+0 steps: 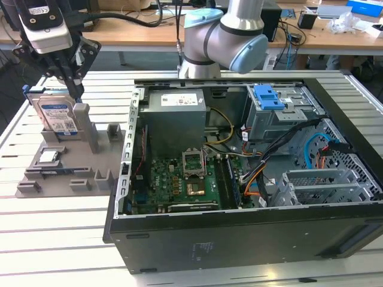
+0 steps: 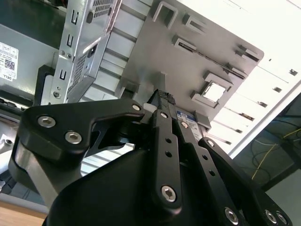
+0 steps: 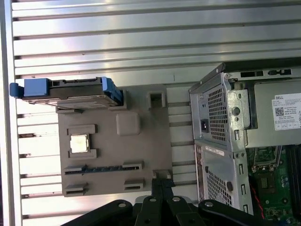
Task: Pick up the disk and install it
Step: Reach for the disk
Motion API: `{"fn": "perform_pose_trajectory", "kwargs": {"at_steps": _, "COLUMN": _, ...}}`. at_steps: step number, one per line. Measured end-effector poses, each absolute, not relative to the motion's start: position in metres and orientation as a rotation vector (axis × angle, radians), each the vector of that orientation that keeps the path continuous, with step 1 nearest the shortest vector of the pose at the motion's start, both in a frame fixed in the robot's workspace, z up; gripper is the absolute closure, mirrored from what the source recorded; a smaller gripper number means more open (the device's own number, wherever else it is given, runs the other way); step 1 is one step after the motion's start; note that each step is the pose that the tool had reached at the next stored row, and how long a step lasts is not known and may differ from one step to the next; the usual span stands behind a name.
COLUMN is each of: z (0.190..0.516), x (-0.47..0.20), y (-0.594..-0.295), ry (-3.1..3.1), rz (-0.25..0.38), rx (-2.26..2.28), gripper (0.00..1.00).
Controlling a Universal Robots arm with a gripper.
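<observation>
Disk [image 1: 55, 113], silver with white-and-blue label in blue frame, stands upright; fingers [image 2: 164, 141] closed, empty.

In the exterior view, open air is lying at 12 o'clock of the disk [image 1: 57, 113], where the hand [image 1: 78, 99] is hanging. At its 3 o'clock a tall grey post [image 1: 84, 127] is crowding it, and beyond that the case wall [image 1: 128, 149] is blocking. Cables [image 1: 286, 141] are crossing at 10 o'clock of the drive bay [image 1: 281, 116].
</observation>
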State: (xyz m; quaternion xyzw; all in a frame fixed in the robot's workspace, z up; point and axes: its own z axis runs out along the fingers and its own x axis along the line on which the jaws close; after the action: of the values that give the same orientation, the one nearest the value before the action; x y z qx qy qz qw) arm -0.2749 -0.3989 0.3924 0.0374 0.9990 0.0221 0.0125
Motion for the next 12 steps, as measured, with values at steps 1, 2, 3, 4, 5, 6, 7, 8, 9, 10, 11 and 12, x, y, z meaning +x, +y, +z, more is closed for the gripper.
{"fn": "perform_pose_trajectory", "kwargs": {"at_steps": 1, "z": 0.392, "x": -0.277, "y": -0.399, "ry": 3.114, "rz": 0.069, "rx": 0.117, "gripper": 0.89}}
{"fn": "perform_pose_trajectory", "kwargs": {"at_steps": 2, "z": 0.392, "x": -0.279, "y": -0.399, "ry": 3.114, "rz": 0.069, "rx": 0.117, "gripper": 0.89}}
{"fn": "perform_pose_trajectory", "kwargs": {"at_steps": 3, "z": 0.392, "x": -0.28, "y": -0.399, "ry": 3.114, "rz": 0.069, "rx": 0.117, "gripper": 0.89}}
{"fn": "perform_pose_trajectory", "kwargs": {"at_steps": 4, "z": 0.392, "x": -0.281, "y": -0.399, "ry": 3.114, "rz": 0.069, "rx": 0.117, "gripper": 0.89}}
{"fn": "perform_pose_trajectory", "kwargs": {"at_steps": 5, "z": 0.392, "x": -0.283, "y": -0.399, "ry": 3.114, "rz": 0.069, "rx": 0.117, "gripper": 0.89}}
{"fn": "perform_pose_trajectory", "kwargs": {"at_steps": 6, "z": 0.392, "x": -0.285, "y": -0.399, "ry": 3.114, "rz": 0.069, "rx": 0.117, "gripper": 0.89}}
{"fn": "perform_pose_trajectory", "kwargs": {"at_steps": 7, "z": 0.392, "x": -0.287, "y": -0.398, "ry": 3.114, "rz": 0.069, "rx": 0.116, "gripper": 0.89}}
{"fn": "perform_pose_trajectory", "kwargs": {"at_steps": 8, "z": 0.392, "x": -0.289, "y": -0.398, "ry": 3.114, "rz": 0.069, "rx": 0.116, "gripper": 0.89}}
{"fn": "perform_pose_trajectory", "kwargs": {"at_steps": 9, "z": 0.392, "x": -0.291, "y": -0.397, "ry": 3.114, "rz": 0.069, "rx": 0.117, "gripper": 0.89}}
{"fn": "perform_pose_trajectory", "kwargs": {"at_steps": 10, "z": 0.392, "x": -0.293, "y": -0.397, "ry": 3.114, "rz": 0.069, "rx": 0.117, "gripper": 0.89}}
{"fn": "perform_pose_trajectory", "kwargs": {"at_steps": 11, "z": 0.392, "x": -0.298, "y": -0.396, "ry": 3.114, "rz": 0.069, "rx": 0.117, "gripper": 0.89}}
{"fn": "perform_pose_trajectory", "kwargs": {"at_steps": 12, "z": 0.392, "x": -0.3, "y": -0.395, "ry": 3.114, "rz": 0.069, "rx": 0.117, "gripper": 0.89}}
